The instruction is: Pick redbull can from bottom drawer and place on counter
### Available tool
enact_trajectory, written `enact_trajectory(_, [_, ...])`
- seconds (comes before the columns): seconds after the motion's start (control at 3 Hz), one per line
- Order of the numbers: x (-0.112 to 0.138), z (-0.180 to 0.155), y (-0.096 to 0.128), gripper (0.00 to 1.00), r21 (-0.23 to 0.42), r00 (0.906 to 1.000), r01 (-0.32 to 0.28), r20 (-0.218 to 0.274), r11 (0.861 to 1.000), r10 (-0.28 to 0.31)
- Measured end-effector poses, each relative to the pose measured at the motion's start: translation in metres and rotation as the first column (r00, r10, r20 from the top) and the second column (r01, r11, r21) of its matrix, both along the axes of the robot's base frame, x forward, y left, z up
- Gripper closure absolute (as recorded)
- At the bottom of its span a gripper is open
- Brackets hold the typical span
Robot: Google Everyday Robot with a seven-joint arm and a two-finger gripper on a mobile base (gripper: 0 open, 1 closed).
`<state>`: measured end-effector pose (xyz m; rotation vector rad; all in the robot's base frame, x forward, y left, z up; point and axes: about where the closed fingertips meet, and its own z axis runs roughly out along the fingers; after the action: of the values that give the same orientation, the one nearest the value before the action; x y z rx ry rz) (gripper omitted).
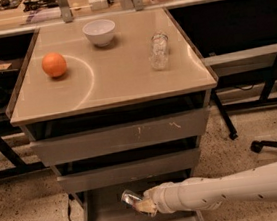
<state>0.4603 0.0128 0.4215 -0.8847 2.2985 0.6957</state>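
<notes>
The bottom drawer (109,219) is pulled open under the cabinet, its grey floor showing. My gripper (141,204) reaches into it from the right on a long white arm. It is shut on the redbull can (130,198), whose shiny silver end sticks out to the upper left of the fingers. The can is tilted and held just above the drawer floor. The counter (114,80) is the glossy beige top above the two upper drawers.
On the counter stand an orange ball (54,65), a white bowl (99,32) and a clear glass jar (159,51). The two upper drawers (121,137) are nearly shut. A cluttered bench (41,13) runs behind. Chair legs (276,143) stand at right.
</notes>
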Motion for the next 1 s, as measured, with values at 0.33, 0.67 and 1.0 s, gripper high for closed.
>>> enact_trajectory(0.33, [0.000,0.000,0.001,1.00,0.000,1.0000,-0.004,0.003,1.000,0.004])
enact_trajectory(0.67, [0.008,0.023,0.003,1.00,-0.003,0.9997,-0.007,0.024,1.000,0.007])
enact_trajectory(1.0, [0.014,0.058,0.004,1.00,0.005,0.9986,-0.002,0.053,1.000,0.002])
